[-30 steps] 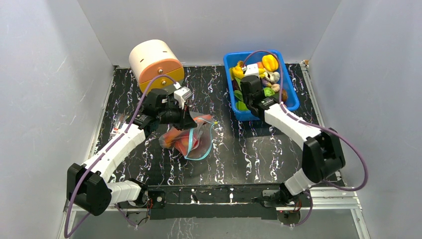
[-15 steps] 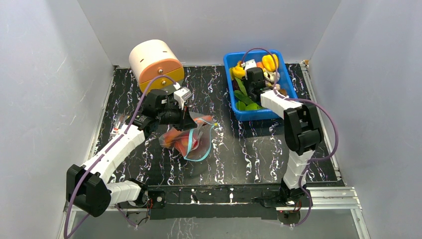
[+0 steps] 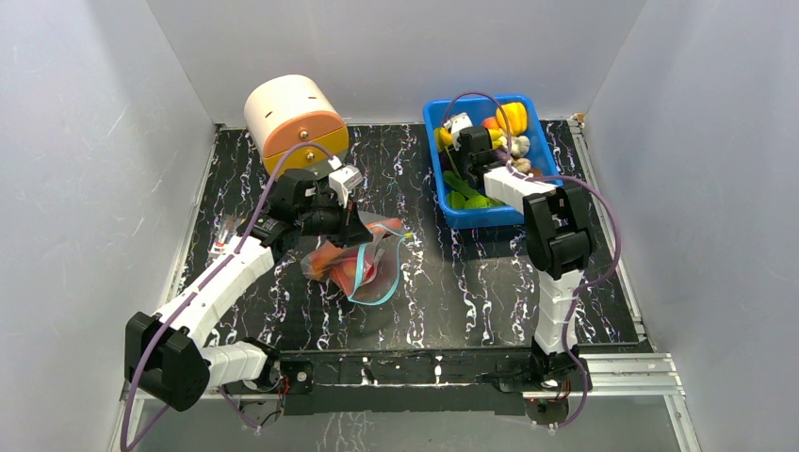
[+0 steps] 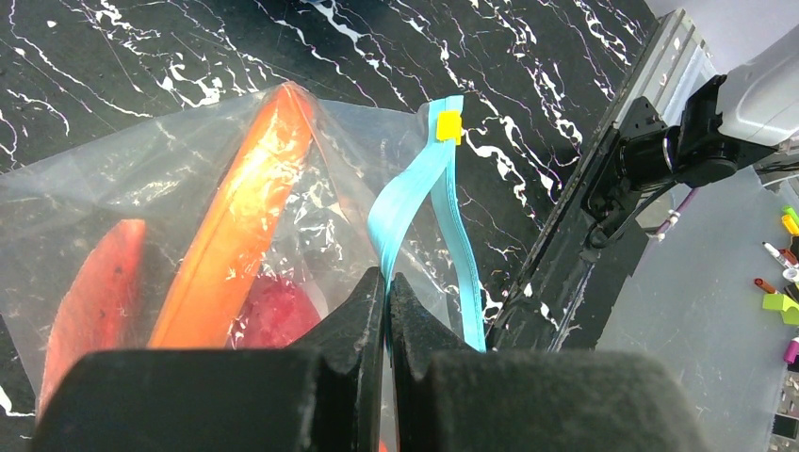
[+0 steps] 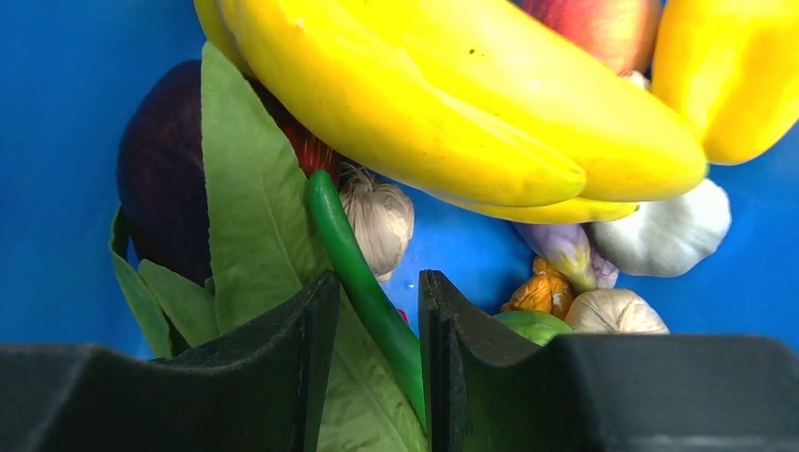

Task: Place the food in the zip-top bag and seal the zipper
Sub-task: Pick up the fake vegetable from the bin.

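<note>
Pinching zipper [image 4: 415, 202] at zip-top bag [image 4: 113, 188] edge: left gripper [image 4: 387, 287] | right gripper [image 5: 377, 282] part-open astride green stem [image 5: 330, 217] in bin [image 5: 57, 113]

The zip-top bag [image 4: 122, 174] is showing as clear, crinkled plastic film, glinting where it creases; the zipper [image 4: 407, 193] along it is looking like smooth, slightly satiny teal plastic. The left end effector [image 4: 386, 281] and right end effector [image 5: 377, 282] are showing matt, finely grained black plastic. The banana [image 5: 424, 104] is gleaming as smooth glossy plastic, while the leaves [image 5: 254, 217] are looking matt and veined. The bin [image 5: 57, 94] is shining as smooth blue plastic. The counter [image 3: 471, 273] is wearing a black marbled finish with a faint sheen.
</note>
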Controlling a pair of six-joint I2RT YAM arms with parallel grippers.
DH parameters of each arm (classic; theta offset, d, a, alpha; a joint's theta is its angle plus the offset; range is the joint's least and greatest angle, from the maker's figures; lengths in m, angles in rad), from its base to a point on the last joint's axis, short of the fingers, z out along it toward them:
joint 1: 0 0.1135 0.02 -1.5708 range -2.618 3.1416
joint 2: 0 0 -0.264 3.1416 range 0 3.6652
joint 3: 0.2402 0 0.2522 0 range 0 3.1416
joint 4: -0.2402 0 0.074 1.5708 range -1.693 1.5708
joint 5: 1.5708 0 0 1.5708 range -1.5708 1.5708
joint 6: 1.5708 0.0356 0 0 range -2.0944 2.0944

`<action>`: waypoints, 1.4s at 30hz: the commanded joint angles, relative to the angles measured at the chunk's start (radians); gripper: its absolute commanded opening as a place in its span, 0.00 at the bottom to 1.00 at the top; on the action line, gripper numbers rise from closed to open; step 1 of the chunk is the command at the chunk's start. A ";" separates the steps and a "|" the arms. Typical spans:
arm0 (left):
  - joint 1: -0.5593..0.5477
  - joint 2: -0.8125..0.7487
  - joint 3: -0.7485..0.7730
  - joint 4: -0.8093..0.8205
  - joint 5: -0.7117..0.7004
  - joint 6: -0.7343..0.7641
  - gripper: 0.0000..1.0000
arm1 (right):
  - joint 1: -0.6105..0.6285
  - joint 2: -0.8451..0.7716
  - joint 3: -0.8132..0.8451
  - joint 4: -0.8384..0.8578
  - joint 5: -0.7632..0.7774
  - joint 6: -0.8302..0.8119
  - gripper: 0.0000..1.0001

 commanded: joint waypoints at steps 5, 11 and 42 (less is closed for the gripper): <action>-0.002 -0.037 -0.002 0.007 0.010 0.020 0.00 | -0.015 0.023 0.028 0.045 -0.013 -0.044 0.26; -0.002 -0.041 -0.005 0.011 -0.004 0.020 0.00 | -0.015 -0.022 0.011 0.056 0.012 -0.085 0.15; -0.002 -0.033 0.036 0.021 -0.014 -0.099 0.00 | 0.067 -0.703 -0.205 0.010 -0.107 0.255 0.00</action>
